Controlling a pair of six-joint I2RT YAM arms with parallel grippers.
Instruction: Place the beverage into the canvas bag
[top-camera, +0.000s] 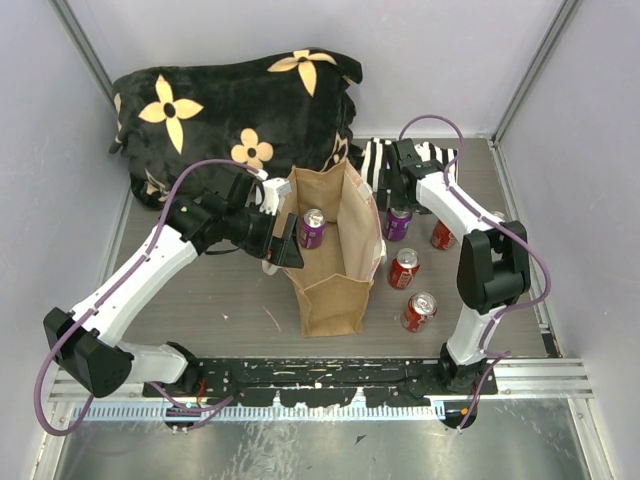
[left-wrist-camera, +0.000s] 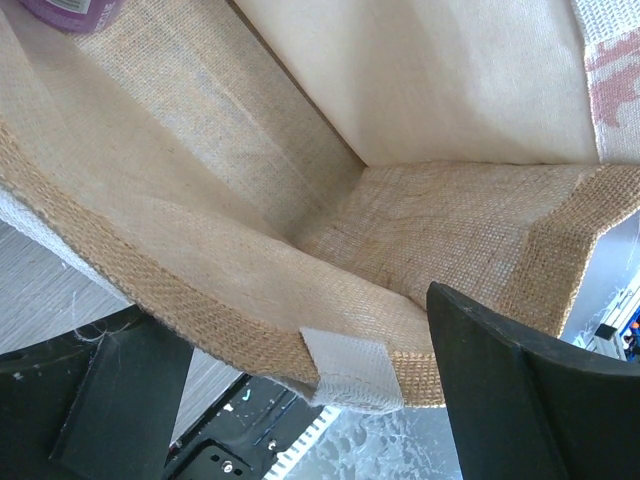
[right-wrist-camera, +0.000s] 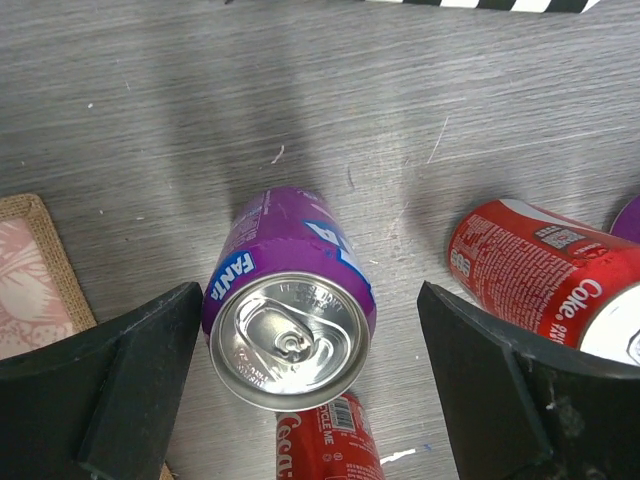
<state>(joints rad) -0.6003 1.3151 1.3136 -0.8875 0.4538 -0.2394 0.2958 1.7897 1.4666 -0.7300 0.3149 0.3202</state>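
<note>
The tan canvas bag (top-camera: 335, 285) stands open mid-table with a purple can (top-camera: 312, 228) upright inside it. My left gripper (top-camera: 283, 243) is at the bag's left rim. In the left wrist view it (left-wrist-camera: 320, 400) is open, and the woven rim (left-wrist-camera: 180, 300) with a white handle patch lies between its fingers. My right gripper (top-camera: 398, 198) hangs over a second purple Fanta can (top-camera: 398, 222) just right of the bag. In the right wrist view this can (right-wrist-camera: 290, 300) stands upright between the open fingers (right-wrist-camera: 120, 390), untouched.
Three red Coke cans stand right of the bag: one near it (top-camera: 403, 268), one nearer the front (top-camera: 419, 311), one by the right arm (top-camera: 442, 235). A black flowered blanket (top-camera: 230, 110) fills the back left. A striped cloth (top-camera: 375, 160) lies behind the bag.
</note>
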